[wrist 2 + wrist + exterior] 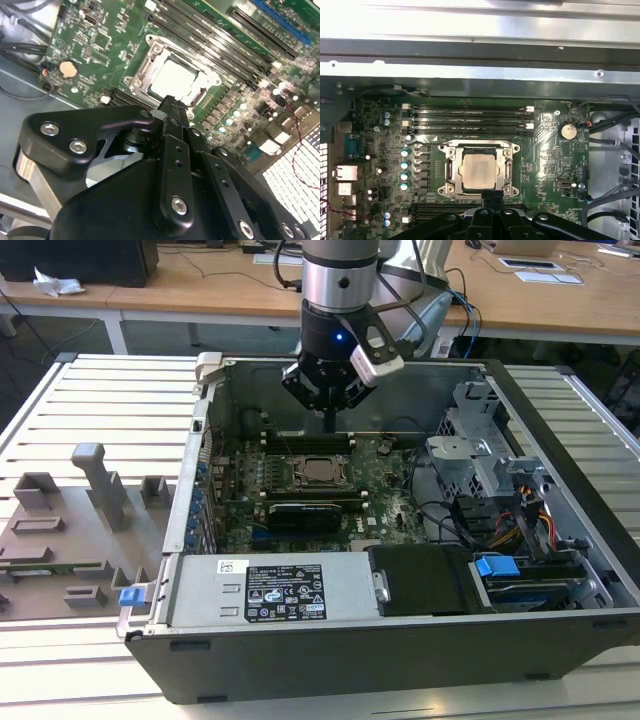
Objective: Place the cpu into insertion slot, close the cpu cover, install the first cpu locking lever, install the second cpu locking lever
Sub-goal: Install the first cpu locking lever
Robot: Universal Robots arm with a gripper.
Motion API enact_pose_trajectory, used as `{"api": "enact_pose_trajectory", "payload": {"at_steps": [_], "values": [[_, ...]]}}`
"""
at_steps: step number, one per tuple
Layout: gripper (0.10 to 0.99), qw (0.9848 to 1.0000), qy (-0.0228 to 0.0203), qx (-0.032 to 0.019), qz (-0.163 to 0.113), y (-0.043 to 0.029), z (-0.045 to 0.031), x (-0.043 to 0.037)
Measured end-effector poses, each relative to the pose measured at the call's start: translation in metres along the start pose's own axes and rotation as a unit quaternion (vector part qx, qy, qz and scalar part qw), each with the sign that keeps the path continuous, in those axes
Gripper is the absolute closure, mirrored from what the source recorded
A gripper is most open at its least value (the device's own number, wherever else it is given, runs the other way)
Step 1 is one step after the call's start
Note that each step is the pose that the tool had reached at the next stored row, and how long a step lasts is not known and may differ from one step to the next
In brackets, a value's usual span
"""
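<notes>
cpu: small flat square chip, pale silver-grey metal top, seated in silvery-rimmed square insertion slot, just beyond the tip of the gripper
cpu cover: thin silvery metal frame, flat around chip
gripper: black, fingers pressed together, empty

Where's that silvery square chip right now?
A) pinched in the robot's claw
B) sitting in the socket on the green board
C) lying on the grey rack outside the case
B: the cpu lies flat inside the insertion slot, while the gripper hangs above the board.
</notes>
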State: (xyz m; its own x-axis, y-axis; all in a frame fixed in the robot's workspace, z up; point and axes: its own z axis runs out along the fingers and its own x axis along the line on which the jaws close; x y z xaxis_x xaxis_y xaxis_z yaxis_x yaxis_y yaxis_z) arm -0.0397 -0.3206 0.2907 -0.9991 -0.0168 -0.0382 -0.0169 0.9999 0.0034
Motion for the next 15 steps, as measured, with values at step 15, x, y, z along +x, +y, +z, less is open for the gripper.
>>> {"api": "enact_pose_trajectory", "payload": {"at_steps": [15], "values": [[0.98,1.0,-0.0003,0.0,0.0,0.0007,-0.0016,0.0418]]}}
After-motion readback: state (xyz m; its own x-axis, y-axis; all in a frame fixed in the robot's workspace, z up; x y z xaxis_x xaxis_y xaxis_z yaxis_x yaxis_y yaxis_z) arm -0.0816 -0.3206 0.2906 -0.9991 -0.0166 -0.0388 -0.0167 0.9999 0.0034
